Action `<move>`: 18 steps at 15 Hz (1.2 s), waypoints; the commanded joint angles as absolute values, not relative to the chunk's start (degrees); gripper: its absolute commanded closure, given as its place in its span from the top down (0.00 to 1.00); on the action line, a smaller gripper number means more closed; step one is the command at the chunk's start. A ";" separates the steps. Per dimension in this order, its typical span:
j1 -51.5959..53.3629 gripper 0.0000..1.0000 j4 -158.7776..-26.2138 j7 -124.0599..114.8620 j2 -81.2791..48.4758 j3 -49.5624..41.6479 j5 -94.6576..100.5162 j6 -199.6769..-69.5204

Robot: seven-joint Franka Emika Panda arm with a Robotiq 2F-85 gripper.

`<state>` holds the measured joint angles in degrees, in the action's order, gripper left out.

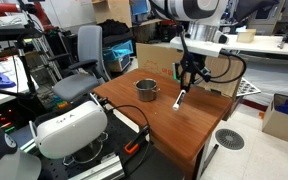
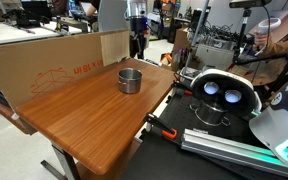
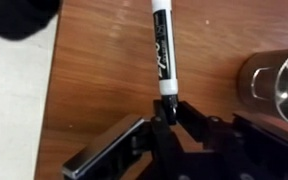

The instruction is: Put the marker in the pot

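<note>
The marker is a slim white stick with a black label. My gripper is shut on its dark end. In an exterior view the marker hangs down from the gripper, just over the wooden table near its far edge. The silver pot stands upright on the table, a short way from the marker. It also shows in the wrist view at the right edge and in an exterior view. There the gripper is beyond the pot at the table's far end.
A long cardboard box runs along one side of the table. The table edge and pale floor lie close to the marker. A white machine and an office chair stand beside the table.
</note>
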<state>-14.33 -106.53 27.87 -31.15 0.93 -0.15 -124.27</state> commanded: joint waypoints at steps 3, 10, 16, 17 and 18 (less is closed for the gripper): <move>-13.65 0.06 -119.51 32.68 -21.70 3.44 -2.02 -131.22; -12.14 0.06 -126.82 34.69 -13.92 3.97 -5.88 -132.40; -9.80 0.06 -130.07 36.30 -9.29 3.81 -9.49 -132.95; -9.39 0.06 -130.30 36.25 -8.87 3.71 -9.78 -132.69; -8.99 0.06 -130.28 36.11 -8.60 3.60 -10.03 -132.46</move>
<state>-10.34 -128.24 34.23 -10.82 4.35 -7.97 -130.93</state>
